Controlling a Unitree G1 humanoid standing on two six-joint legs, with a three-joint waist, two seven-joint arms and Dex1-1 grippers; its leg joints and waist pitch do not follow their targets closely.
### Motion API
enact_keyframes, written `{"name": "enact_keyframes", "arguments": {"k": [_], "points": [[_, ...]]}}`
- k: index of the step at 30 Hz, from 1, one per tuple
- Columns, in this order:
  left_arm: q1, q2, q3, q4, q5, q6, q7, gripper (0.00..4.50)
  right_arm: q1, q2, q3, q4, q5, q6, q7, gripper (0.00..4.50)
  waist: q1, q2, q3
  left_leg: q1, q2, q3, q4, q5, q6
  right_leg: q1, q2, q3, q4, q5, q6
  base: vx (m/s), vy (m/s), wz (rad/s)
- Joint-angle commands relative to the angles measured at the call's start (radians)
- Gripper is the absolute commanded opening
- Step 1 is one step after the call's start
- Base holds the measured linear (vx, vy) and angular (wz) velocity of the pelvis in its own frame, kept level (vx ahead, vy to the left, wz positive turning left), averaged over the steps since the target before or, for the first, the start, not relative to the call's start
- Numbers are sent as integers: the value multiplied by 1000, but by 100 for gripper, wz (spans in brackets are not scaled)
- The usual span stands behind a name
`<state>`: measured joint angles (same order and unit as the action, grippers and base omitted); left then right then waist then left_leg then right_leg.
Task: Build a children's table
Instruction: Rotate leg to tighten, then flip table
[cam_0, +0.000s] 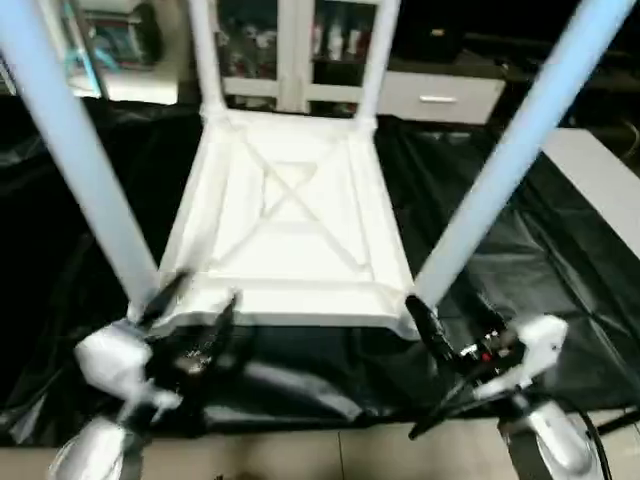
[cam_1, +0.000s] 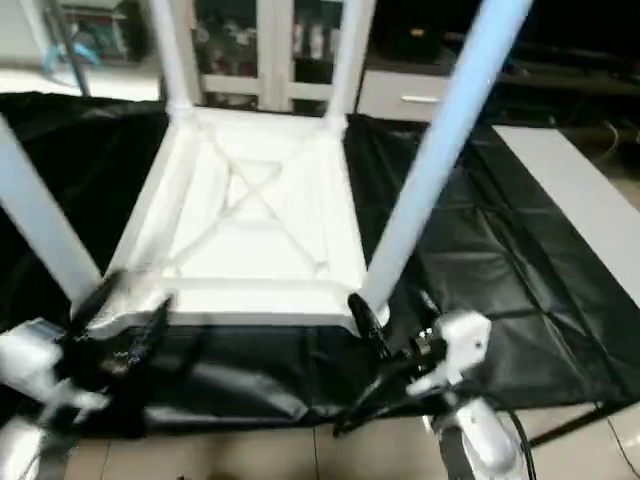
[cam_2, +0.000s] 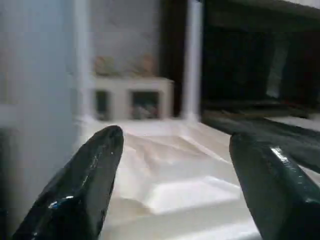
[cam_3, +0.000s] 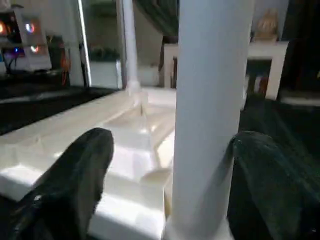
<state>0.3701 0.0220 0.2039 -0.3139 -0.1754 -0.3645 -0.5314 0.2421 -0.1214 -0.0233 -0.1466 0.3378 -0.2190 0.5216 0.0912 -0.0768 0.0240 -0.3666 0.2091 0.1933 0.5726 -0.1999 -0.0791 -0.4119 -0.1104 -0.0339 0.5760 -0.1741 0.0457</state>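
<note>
Lying upside down on the black-draped table (cam_0: 560, 260), the tabletop (cam_0: 290, 235) is seen with its X-ribbed underside up and four legs standing in its corner sockets. The left gripper (cam_0: 185, 310) is held open at the near left corner, beside the near left leg (cam_0: 75, 150), gripping nothing. The right gripper (cam_3: 165, 170) is spread wide around the near right leg (cam_3: 210, 100), not clamped.

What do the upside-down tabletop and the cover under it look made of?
Tabletop: likely moulded white plastic, smooth and slightly glossy; the X ribs and rim look cast in one piece. Cover: thin black sheeting, probably plastic film or slick fabric, judging by its shiny creases.
</note>
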Motion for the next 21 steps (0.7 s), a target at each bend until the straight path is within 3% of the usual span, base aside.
{"name": "enact_keyframes", "arguments": {"k": [1, 3, 7, 8, 10, 11, 12, 13, 16, 18, 19, 21], "points": [[34, -20, 17, -21, 34, -59, 38, 408, 12, -1, -32, -23, -10, -27, -17, 444, 5, 6, -21, 2, 25, -11, -88, -427, 11, 26, -4, 21, -74, -315, -32, 0, 0, 0], [54, -29, 18, -23, 34, -83, 49, 431, 14, -1, -34, -24, -13, -39, -21, 450, 7, 6, -22, 10, 24, -13, -86, -450, 1, 20, -4, 22, -80, -355, -16, 0, 0, 0], [27, -32, 62, -25, 93, -82, 137, 449, -8, 13, -46, -13, -14, -48, -54, 450, 4, 5, -18, 9, 22, -18, -91, -477, -10, 19, 2, 20, -79, -348, -7, 0, 0, 0], [3, -18, 65, -25, 84, -58, 143, 449, -21, 22, -52, -3, -9, -48, -67, 450, 2, 2, -17, 9, 21, -21, -91, -498, -16, 19, 0, 19, -81, -391, 0, 0, 0, 0], [-54, 24, 65, -23, 47, 18, 134, 449, -43, 31, -48, 6, -5, -36, -79, 450, 1, 7, -20, 17, 18, -24, -88, -515, -29, 12, 0, 21, -80, -399, -5, 0, 0, 0], [-60, 29, 65, -22, 43, 25, 133, 449, -45, 32, -47, 7, -5, -34, -80, 450, 3, 9, -22, 19, 17, -27, -88, -514, -30, 12, 1, 20, -78, -387, -10, 0, 0, 0], [-91, 55, 71, -7, 53, 78, 144, 449, -51, 34, -39, 8, -1, -27, -78, 450, -2, 6, -20, 12, 17, -29, -90, -508, -31, 17, 3, 19, -75, -367, -17, 0, 0, 0], [-121, 73, 76, 6, 29, 122, 146, 449, -53, 37, -32, 11, -2, -27, -76, 450, 1, 10, -21, 14, 16, -29, -88, -495, -36, 16, 3, 21, -71, -344, -25, 0, 0, 0], [-210, 134, 99, 53, 77, 206, 179, 449, -57, 46, -17, 21, -7, -31, -74, 450, -2, 16, -25, 12, 13, -33, -87, -461, -41, 20, 6, 25, -64, -290, -40, 0, 0, 0], [-258, 155, 108, 59, 38, 280, 186, 449, -56, 50, -14, 26, -15, -36, -78, 450, -1, 16, -29, 10, 12, -33, -86, -435, -41, 26, 6, 27, -58, -259, -52, 0, 0, 0], [-273, 165, 102, 55, 1, 326, 177, 449, -56, 51, -14, 27, -20, -37, -82, 450, -2, 22, -30, 11, 13, -32, -86, -421, -41, 25, 7, 28, -56, -230, -64, 0, 0, 0], [-297, 181, 100, 52, 2, 358, 184, 449, -55, 54, -14, 29, -22, -36, -87, 450, -2, 23, -33, 7, 12, -32, -84, -386, -39, 30, 9, 28, -49, -175, -81, 0, 0, 0]]}}
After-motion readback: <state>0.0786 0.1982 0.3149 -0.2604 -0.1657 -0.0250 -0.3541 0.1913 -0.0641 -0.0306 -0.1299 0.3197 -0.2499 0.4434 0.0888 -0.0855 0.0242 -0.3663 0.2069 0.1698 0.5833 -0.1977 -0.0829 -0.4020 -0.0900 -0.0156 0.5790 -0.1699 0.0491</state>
